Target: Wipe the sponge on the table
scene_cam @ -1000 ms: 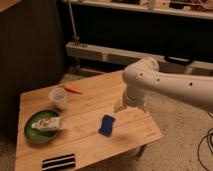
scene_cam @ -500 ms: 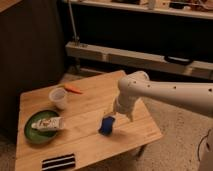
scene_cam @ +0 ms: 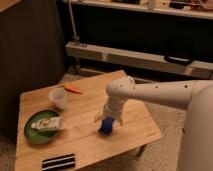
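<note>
Slatted wooden worktop (scene_cam: pixel 80 137): blue sponge (scene_cam: pixel 105 126) at 3 o'clock of centre. Tool (scene_cam: pixel 108 120) spread wide, straddling sponge. Risks: off-centre squeeze flips sponge; stroke toward 10 o'clock knocks cup (scene_cam: pixel 58 97).

Table (scene_cam: pixel 142 125): light slatted wood, smooth, matt. Sponge (scene_cam: pixel 106 126): blue, matt, foam-like. Claw (scene_cam: pixel 108 120), down at the sponge with fingers spread: pale matt plastic. Arm (scene_cam: pixel 160 93): white smooth shell. Plate (scene_cam: pixel 34 136): green, slightly glossy. Cup (scene_cam: pixel 58 98): translucent plastic.
</note>
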Tool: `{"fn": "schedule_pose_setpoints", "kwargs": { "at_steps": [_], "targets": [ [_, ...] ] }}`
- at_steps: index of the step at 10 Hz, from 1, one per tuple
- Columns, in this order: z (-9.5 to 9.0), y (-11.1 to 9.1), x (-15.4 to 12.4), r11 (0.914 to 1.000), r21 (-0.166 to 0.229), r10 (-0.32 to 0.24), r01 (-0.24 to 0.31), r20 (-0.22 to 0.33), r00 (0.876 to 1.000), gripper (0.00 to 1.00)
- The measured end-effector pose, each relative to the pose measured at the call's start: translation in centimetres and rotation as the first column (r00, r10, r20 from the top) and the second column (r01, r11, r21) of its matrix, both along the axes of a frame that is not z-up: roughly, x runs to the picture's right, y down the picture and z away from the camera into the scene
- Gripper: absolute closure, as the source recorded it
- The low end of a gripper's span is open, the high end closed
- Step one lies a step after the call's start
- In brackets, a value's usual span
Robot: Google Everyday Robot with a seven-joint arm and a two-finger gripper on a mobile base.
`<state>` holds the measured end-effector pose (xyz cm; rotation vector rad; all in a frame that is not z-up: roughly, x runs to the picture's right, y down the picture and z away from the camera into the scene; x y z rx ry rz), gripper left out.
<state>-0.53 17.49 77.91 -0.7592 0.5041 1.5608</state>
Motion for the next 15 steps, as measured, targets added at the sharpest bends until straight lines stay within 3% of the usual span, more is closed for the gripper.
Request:
{"fn": "schedule_pose_setpoints", "kwargs": {
  "at_steps": [4, 7, 14, 15],
  "targets": [
    [2.1, 1.5, -1.0, 0.9969, -0.018, -0.078, 0.077, -0.061, 0.995, 0.20],
    [3.7, 3.4, -0.3, 0.9969, -0.032, -0.075, 0.072, -0.087, 0.993, 0.20],
    [5.3, 4.4, 0.3, 0.9989, -0.039, -0.029, 0.026, -0.098, 0.995, 0.20],
    [5.6, 4.6, 0.5, 0.9988, -0.044, -0.025, 0.021, -0.102, 0.995, 0.25]
  ]
}}
